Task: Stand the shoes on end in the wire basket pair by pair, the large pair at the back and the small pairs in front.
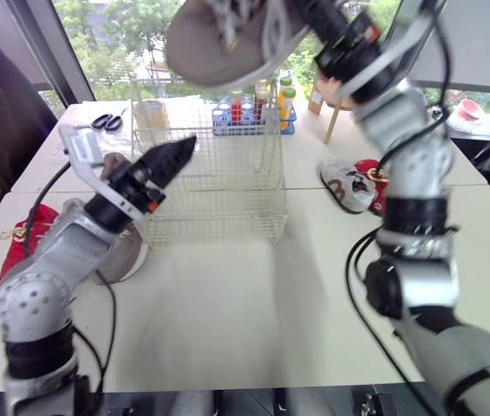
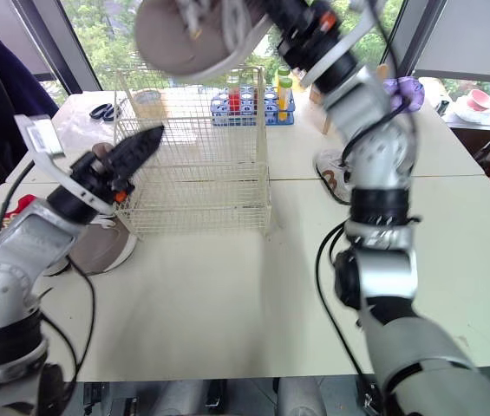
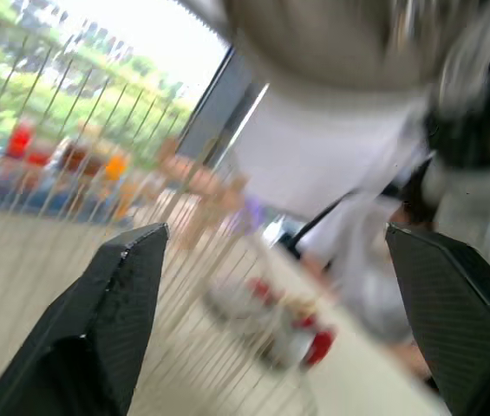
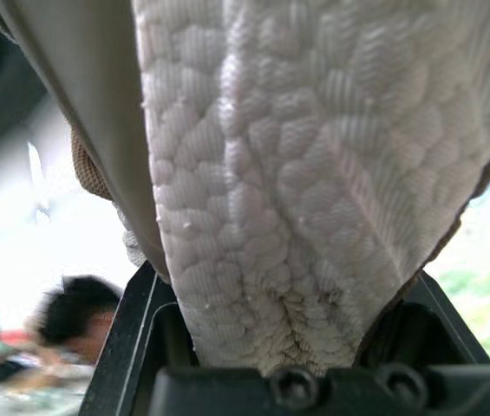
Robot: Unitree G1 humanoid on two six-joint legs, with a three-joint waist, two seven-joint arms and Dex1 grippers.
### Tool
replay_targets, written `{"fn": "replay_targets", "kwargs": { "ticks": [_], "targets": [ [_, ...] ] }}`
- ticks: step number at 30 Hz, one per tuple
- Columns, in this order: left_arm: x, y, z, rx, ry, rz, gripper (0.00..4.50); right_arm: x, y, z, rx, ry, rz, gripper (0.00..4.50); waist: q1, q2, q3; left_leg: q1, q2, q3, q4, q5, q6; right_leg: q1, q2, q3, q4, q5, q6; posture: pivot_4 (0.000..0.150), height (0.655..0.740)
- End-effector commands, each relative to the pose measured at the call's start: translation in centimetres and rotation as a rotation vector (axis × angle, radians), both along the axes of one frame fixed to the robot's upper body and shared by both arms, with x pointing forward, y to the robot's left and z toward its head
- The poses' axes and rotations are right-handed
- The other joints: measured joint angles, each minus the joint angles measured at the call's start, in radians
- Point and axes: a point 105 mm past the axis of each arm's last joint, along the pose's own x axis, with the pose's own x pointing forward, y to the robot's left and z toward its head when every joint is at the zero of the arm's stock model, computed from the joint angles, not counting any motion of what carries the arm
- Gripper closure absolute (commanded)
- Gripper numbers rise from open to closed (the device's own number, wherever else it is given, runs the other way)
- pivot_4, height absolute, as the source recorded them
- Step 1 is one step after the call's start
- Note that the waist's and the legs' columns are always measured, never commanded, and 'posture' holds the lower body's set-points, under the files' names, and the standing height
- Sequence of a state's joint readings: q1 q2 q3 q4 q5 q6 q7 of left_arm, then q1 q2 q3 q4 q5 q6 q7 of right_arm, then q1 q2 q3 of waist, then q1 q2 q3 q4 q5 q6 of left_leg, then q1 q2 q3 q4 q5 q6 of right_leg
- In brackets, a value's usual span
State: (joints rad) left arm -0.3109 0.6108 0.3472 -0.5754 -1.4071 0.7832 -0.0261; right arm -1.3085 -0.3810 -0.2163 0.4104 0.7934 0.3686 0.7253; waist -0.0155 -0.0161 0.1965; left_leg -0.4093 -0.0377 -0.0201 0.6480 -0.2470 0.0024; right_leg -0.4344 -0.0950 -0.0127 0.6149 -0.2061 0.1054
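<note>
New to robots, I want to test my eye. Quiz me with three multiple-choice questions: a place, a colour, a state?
1. Where is the big shoe? A on the floor; B up above the basket; C inside the basket.
2. What colour is the crate behind the basket? A blue; B yellow; C black.
3. The left hand is: A open; B shut on a shoe; C shut, empty.
Answers: B, the right hand holds it over the rim; A, its walls are blue; A, its fingers stand apart.
</note>
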Motion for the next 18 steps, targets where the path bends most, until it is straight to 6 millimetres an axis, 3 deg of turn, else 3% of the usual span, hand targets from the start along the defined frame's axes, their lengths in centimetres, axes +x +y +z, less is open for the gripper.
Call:
{"fn": "replay_targets", "kwargs": {
  "ticks": [1, 6, 10, 18],
  "targets": [
    [-2.6, 1.0, 0.8, 0.154, -0.053, -0.003, 0.28, -0.2, 0.7, 1.6, -0.237, -0.211, -0.039, 2.87, -0.008, 0.001, 0.000, 0.000, 0.000, 0.001, -0.001, 0.000, 0.000, -0.001, 0.001, 0.001, 0.000, 0.000, 0.000, 0.150, 0.7400],
    [-4.5, 1.7, 0.4, 0.236, -0.031, -0.008, 0.28, 1.3, 1.5, 0.1, -0.554, -0.270, -0.063, 2.87, -0.020, 0.001, 0.000, 0.001, 0.003, 0.004, -0.001, 0.000, 0.000, -0.001, 0.002, 0.003, 0.000, 0.000, -0.001, 0.150, 0.7400],
    [-4.3, 2.2, -0.1, 0.226, -0.029, 0.053, 0.28, 2.4, 2.4, -1.9, -0.722, -0.249, -0.066, 2.87, -0.017, 0.001, 0.001, 0.001, 0.001, 0.005, -0.001, -0.001, 0.000, -0.001, 0.000, 0.004, -0.001, -0.002, -0.003, 0.150, 0.7400],
    [-3.6, 1.4, -1.3, 0.252, -0.027, 0.052, 0.28, 5.2, 5.0, -6.0, -0.874, -0.103, -0.154, 2.87, -0.024, 0.001, 0.001, 0.001, 0.001, 0.005, -0.002, -0.001, -0.001, -0.002, 0.000, 0.004, 0.000, -0.002, -0.003, 0.150, 0.7400]
  ]
}}
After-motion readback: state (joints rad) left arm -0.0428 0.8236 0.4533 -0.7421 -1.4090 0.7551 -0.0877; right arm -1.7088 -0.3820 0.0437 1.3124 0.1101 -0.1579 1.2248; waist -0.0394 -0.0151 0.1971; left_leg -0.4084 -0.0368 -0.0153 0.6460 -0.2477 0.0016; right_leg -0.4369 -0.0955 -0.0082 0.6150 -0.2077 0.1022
